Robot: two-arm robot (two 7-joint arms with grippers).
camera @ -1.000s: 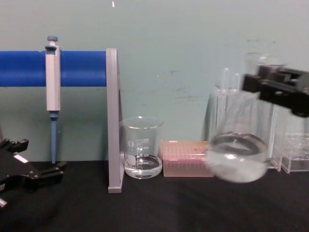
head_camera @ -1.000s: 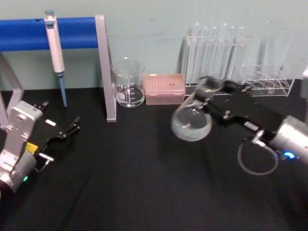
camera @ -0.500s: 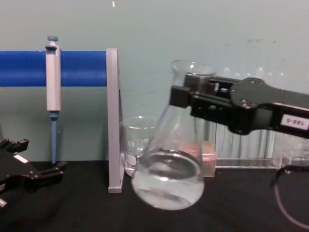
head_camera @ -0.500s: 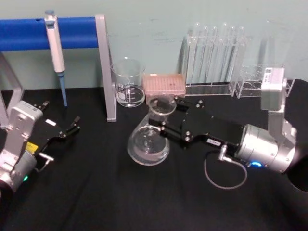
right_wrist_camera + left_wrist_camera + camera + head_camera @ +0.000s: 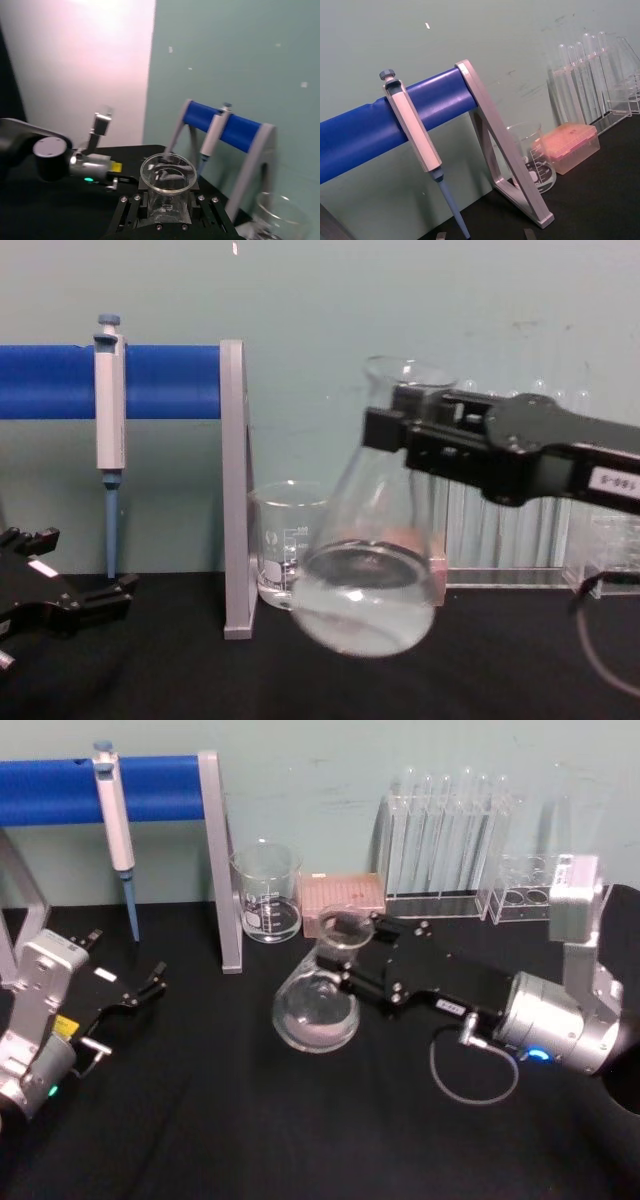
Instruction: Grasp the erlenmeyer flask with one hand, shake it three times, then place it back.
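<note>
chest view: black right gripper clamps clear conical glass flask.

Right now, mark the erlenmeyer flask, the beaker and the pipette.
erlenmeyer flask (image 5: pixel 315 1012): head view, on its wide lower body.
beaker (image 5: pixel 266 910): head view, on its front wall with the printed marks.
pipette (image 5: pixel 116 830): head view, on its grey barrel.

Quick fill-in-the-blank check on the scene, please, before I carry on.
The ___ gripper is clamped on the erlenmeyer flask's neck.
The flask is held ___, not upright.
The pipette hangs on the ___ bar.
The left gripper sits idle, jaws ___.
Missing words: right; tilted; blue; open.
</note>
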